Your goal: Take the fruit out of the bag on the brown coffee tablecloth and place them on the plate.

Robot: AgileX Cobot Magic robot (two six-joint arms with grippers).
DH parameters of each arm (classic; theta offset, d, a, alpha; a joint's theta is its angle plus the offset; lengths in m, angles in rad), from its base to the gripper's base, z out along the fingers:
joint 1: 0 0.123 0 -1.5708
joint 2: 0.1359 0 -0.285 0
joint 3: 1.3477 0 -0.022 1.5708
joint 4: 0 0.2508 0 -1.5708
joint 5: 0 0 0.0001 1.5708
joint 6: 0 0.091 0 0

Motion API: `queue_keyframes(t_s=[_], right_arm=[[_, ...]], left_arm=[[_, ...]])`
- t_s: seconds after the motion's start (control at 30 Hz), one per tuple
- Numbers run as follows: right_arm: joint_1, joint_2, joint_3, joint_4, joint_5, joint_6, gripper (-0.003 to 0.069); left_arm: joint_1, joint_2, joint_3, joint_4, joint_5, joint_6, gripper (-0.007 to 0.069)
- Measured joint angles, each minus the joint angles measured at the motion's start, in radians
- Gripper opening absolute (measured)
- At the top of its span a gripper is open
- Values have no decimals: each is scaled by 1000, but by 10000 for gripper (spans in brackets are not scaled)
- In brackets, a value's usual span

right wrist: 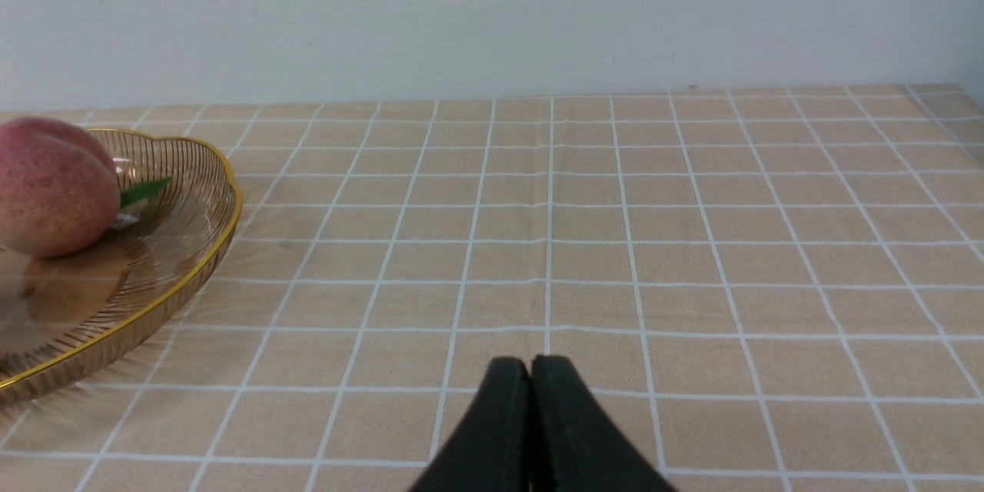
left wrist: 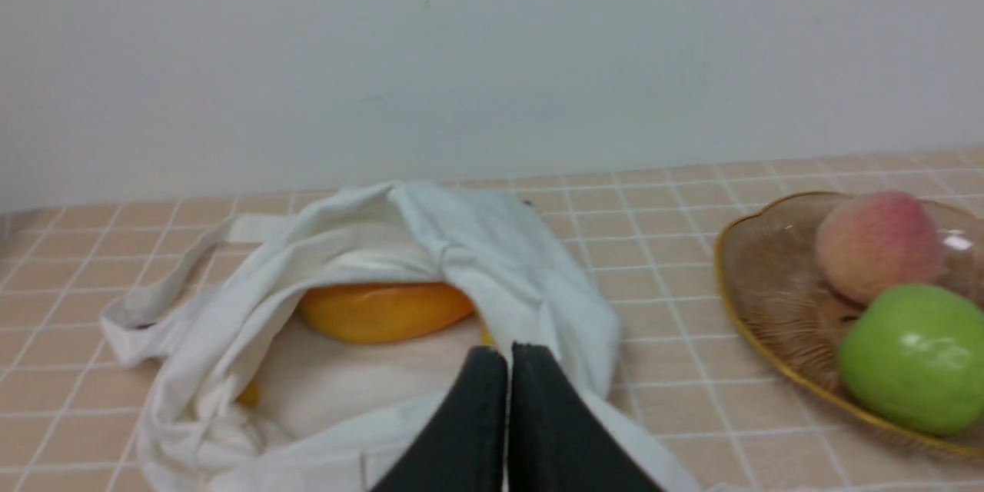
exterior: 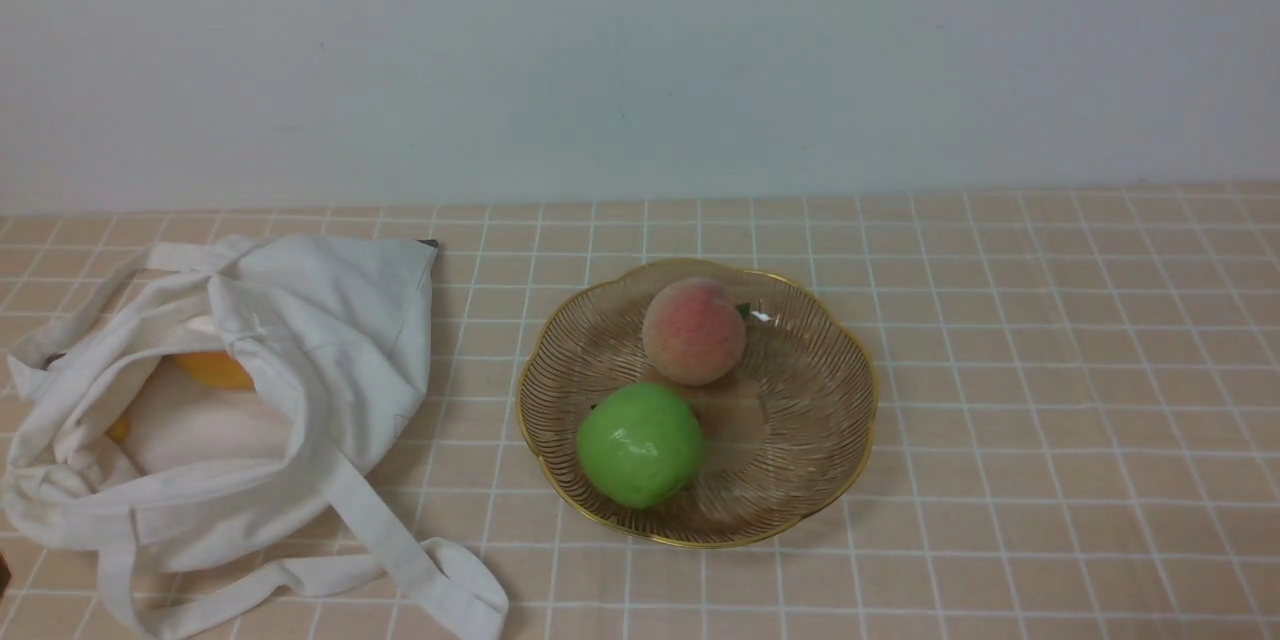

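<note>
A soft white cloth tote bag [exterior: 300, 360] with long flat straps was laid slumped on the left of the peach-tan tablecloth [exterior: 1050, 400], which was ruled with thin white lines into small squares. The bag's mouth was seen gaping, and a smooth orange-yellow fruit [exterior: 212, 370] was lodged inside it, partly hidden under a fold of cloth. A shallow amber glass plate [exterior: 810, 480] with fine radial ribs and a scalloped gold rim was set close beside the bag, to its right. On the plate a glossy green apple [exterior: 640, 443] was placed at the near side and a fuzzy pink peach [exterior: 693, 331] with a small green leaf at the far side, the two just beside each other. The left gripper [left wrist: 507, 360], black-fingered, was shown clenched with nothing between its tips, poised near the bag's open mouth. The right gripper [right wrist: 530, 373] was likewise closed and empty, held above bare cloth, with the plate off to one side.
</note>
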Motion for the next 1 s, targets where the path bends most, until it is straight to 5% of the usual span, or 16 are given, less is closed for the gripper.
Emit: queue_keyframes(t_s=[0.23,1.0], right_arm=[[0,0,0,0,0,0,-15],[0,0,0,0,0,0,-15]], left_arm=[[26,-13,173,1,-26,20,-8],[28,-13,175,-2,-14,20,-8]])
